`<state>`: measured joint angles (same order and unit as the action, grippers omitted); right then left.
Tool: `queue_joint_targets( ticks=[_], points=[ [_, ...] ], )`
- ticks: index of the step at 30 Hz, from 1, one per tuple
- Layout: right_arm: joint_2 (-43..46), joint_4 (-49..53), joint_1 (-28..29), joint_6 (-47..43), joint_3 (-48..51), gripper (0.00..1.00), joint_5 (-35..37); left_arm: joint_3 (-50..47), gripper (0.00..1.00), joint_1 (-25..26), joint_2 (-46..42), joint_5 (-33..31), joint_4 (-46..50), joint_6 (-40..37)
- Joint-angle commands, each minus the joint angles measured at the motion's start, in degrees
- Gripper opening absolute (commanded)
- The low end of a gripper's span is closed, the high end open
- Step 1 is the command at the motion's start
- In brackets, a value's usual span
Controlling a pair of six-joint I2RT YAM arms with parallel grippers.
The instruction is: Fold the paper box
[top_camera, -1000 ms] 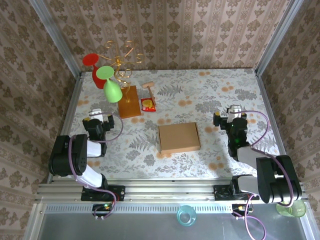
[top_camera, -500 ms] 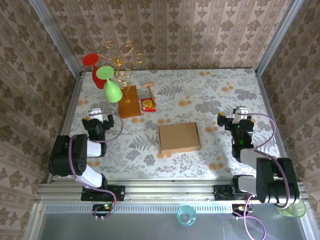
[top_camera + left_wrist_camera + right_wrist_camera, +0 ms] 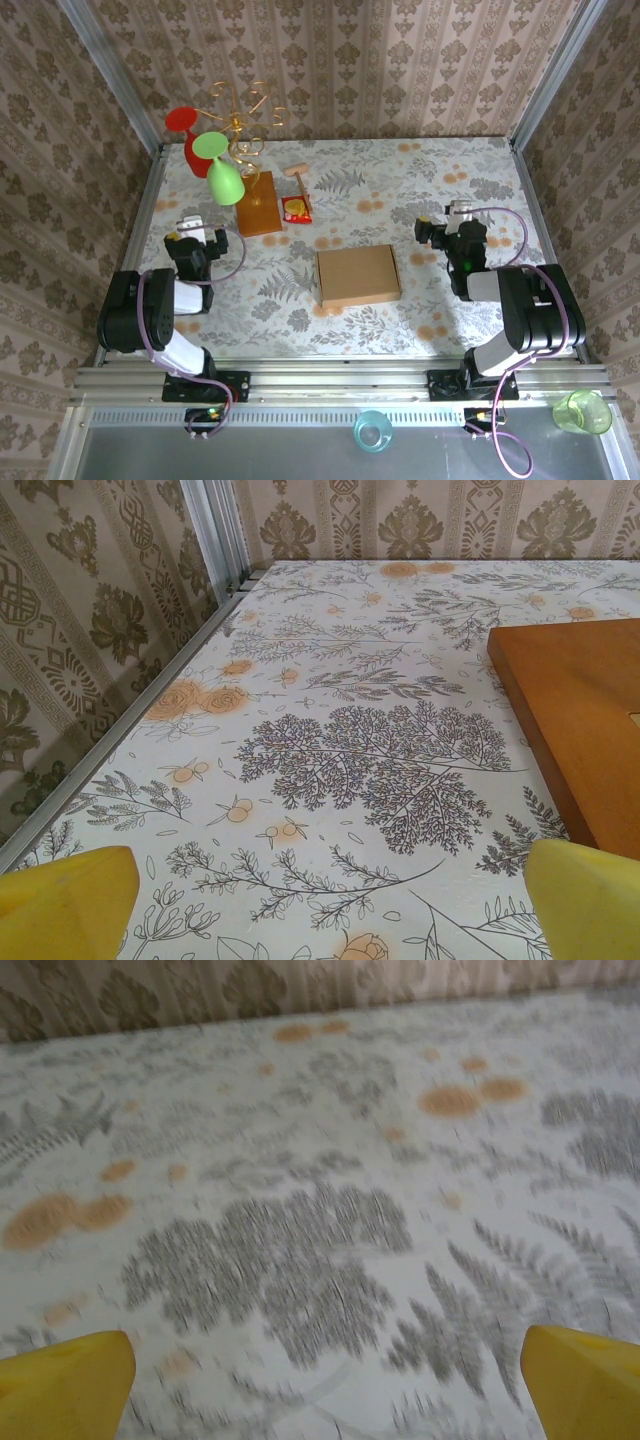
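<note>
Between left end effector (image 3: pixel 320 905) and right end effector (image 3: pixel 325 1385), both spread apart, the paper box (image 3: pixel 358 276) lies flat, seemingly closed

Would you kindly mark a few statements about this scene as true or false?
1. The paper box lies on the table between the arms, touched by neither gripper. True.
2. The left gripper is shut on the wooden board. False: it is open, the board lying ahead to its right.
3. The right gripper is open over the table. True.
4. The green wine glass stands on the paper box. False: it is at the gold wire stand, far left.
</note>
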<state>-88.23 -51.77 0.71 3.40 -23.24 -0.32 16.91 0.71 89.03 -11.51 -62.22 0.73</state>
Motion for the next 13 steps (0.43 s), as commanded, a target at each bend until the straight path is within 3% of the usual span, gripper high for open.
queue_joint_targets(
  ticks=[1,11,13],
  points=[
    [0.68,3.06,0.39,-1.68,-0.11,1.00,3.99,0.08,1.00,0.12,0.06,1.19,-0.42,-0.83],
    [0.59,1.18,2.10,-2.08,0.78,1.00,8.95,4.50,1.00,1.14,0.08,3.05,7.56,-3.01],
    [0.47,-0.01,2.83,-1.21,1.48,1.00,13.32,4.45,1.00,1.14,0.00,2.98,7.64,-3.01]
  ],
)
